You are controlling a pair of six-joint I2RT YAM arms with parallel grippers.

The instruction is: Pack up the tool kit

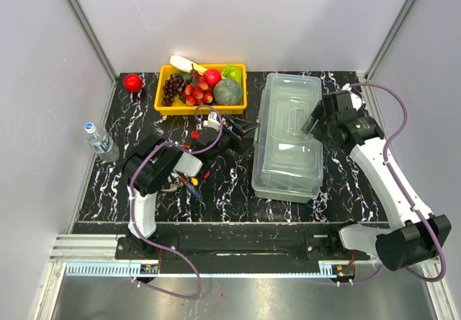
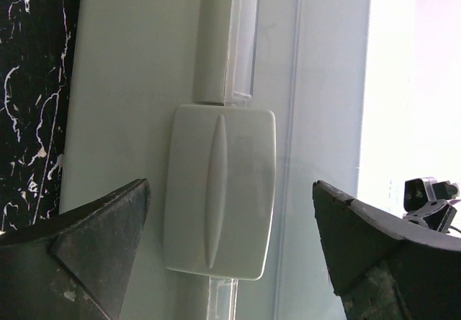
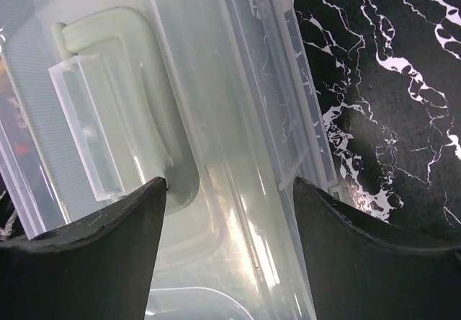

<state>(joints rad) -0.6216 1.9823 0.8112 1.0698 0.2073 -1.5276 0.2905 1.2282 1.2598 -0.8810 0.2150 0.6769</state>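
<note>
Fingers [image 2: 86, 248] of the left gripper [image 2: 230, 190] stand released and wide apart, closed on nothing. Framed between them is a pale latch [image 2: 216, 140] on the left side wall of the toolbox [image 1: 288, 136]; whether the tips touch it cannot be told. The right gripper [image 3: 230, 187] is also unclenched. It hangs over the right part of the clear lid [image 1: 292, 111], with the lid's ribbed rim running between its tips. Its left finger [image 3: 86, 248] lies right at the recess of the grey-green handle [image 3: 122, 60], which has a clear clip [image 3: 86, 125] across it.

The toolbox lies lengthwise on the black marbled table [image 1: 230, 190], right of centre, lid down, between the two arms. Small red- and orange-handled tools [image 1: 191, 183] lie on the table by the left arm [image 1: 155, 169], partly hidden under its elbow and cable.

Just behind the left gripper stands a yellow tray [image 1: 160, 96] of fruit, near the toolbox's far left corner. A red fruit [image 1: 132, 82] lies left of the tray. A water bottle [image 1: 97, 138] stands at the table's left edge, well apart.
</note>
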